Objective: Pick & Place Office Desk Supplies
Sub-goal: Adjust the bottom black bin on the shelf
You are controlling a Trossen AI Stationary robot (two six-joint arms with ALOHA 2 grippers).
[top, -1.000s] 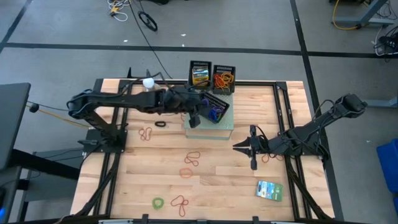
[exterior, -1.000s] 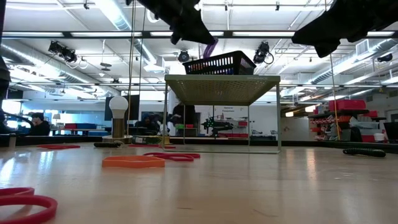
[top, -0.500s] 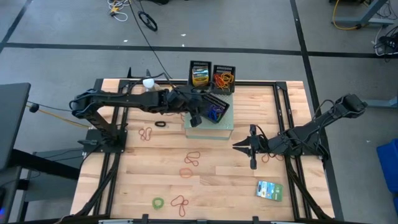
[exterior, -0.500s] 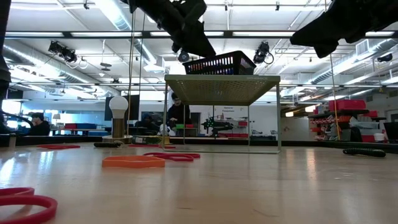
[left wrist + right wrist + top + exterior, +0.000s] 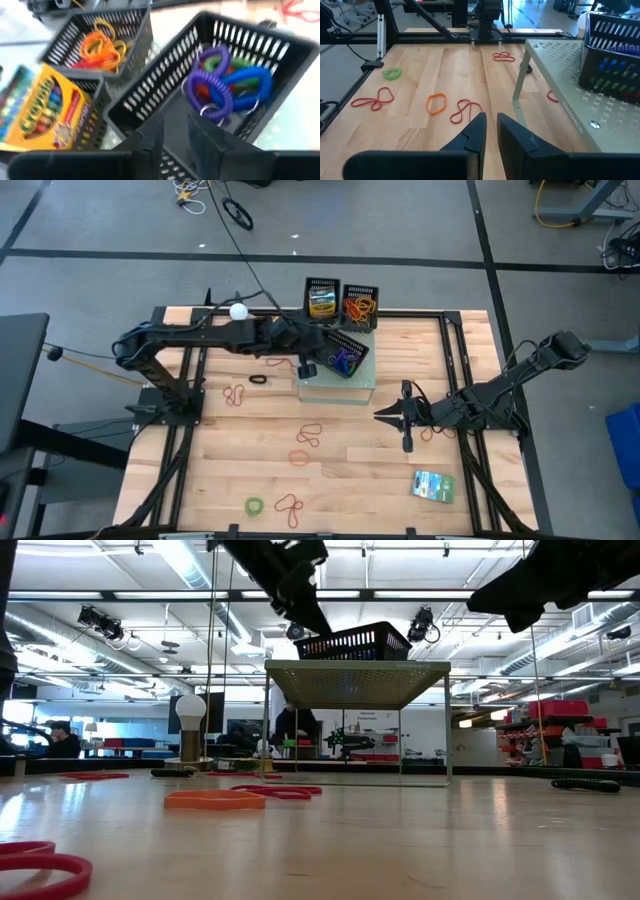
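Note:
A black mesh basket (image 5: 348,352) stands on the perforated stand (image 5: 338,390) and holds purple, blue, green and red coiled bands (image 5: 225,87). My left gripper (image 5: 175,135) hovers open just above the basket's near-left rim (image 5: 308,369) with nothing between its fingers. Behind it, one basket holds a crayon box (image 5: 45,107) and another holds orange rubber bands (image 5: 102,47). Loose rubber bands (image 5: 310,436) lie flat on the table, and so does a green-blue packet (image 5: 433,486). My right gripper (image 5: 382,417) waits right of the stand, open by a narrow gap (image 5: 491,132) and holding nothing.
A white ball on a base (image 5: 238,310) stands at the far left, beside my left arm. The stand's thin legs (image 5: 519,95) rise from the table just ahead of my right gripper. Red, orange and green bands (image 5: 392,74) dot the near half of the table.
A purple coiled band hung from my left gripper over the basket a second ago. It no longer hangs there and now lies in the basket. The left gripper has let go, rolled its wrist and drawn back a little toward the table's left.

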